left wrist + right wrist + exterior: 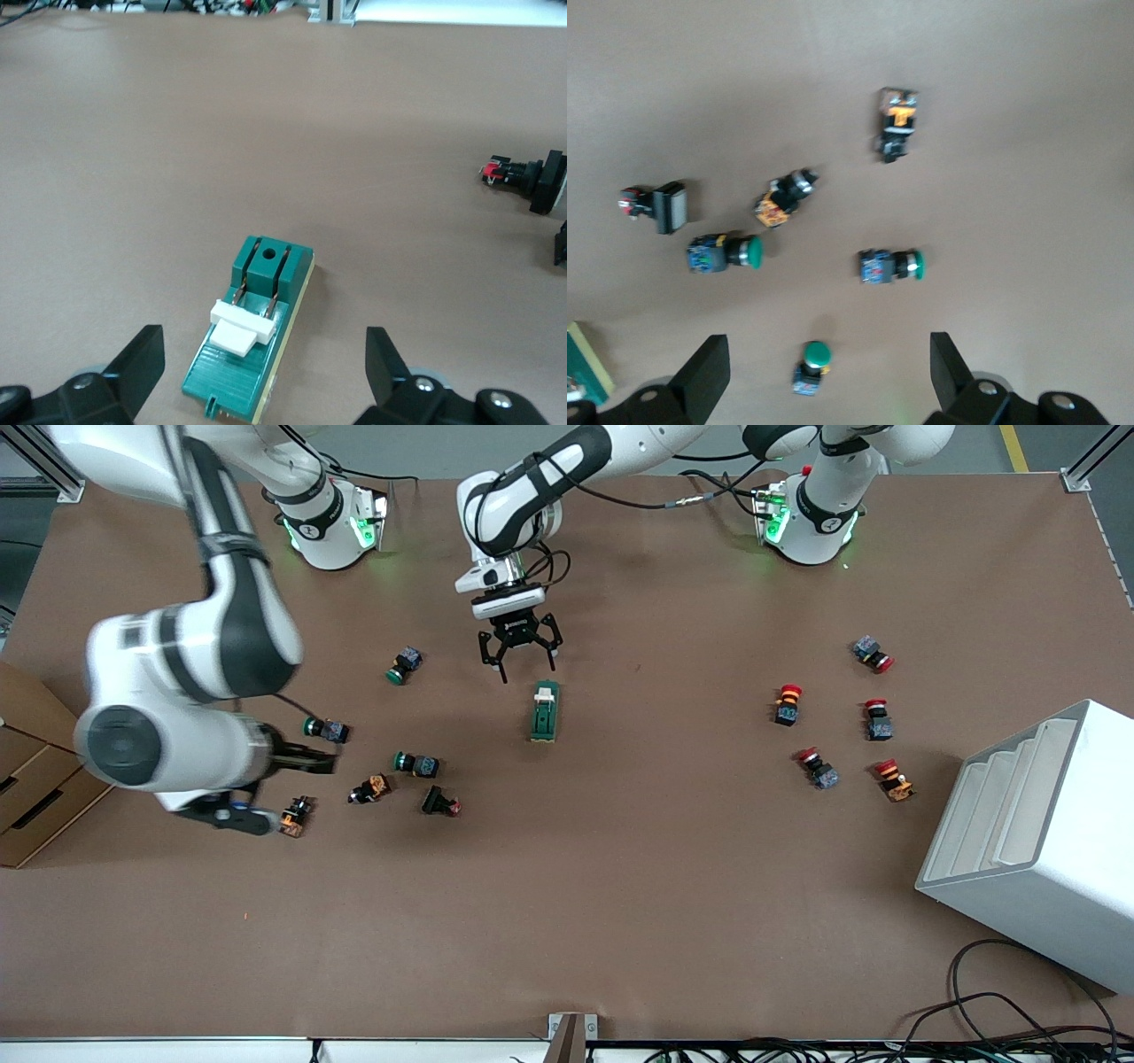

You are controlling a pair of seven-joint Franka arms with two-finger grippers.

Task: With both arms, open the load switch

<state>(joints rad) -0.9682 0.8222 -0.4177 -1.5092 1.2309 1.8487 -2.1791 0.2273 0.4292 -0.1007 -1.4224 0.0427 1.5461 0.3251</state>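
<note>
The load switch (544, 711) is a dark-green block with a white piece at the end toward the arms' bases, lying flat at mid-table. In the left wrist view the load switch (232, 372) lies between the fingers and below them, untouched. My left gripper (529, 666) hangs open over that white end; the left gripper (263, 363) holds nothing. My right gripper (288, 788) is open over a cluster of push buttons toward the right arm's end. The right gripper (828, 363) has a green-capped button (813, 365) lying on the table below its gap. A corner of the switch (585, 367) shows there.
Several green and black push buttons (416, 763) lie beside the switch toward the right arm's end. Several red mushroom buttons (788, 703) lie toward the left arm's end, beside a white stepped rack (1036, 841). A cardboard box (27, 779) and cables (1001, 1001) sit at the table's edges.
</note>
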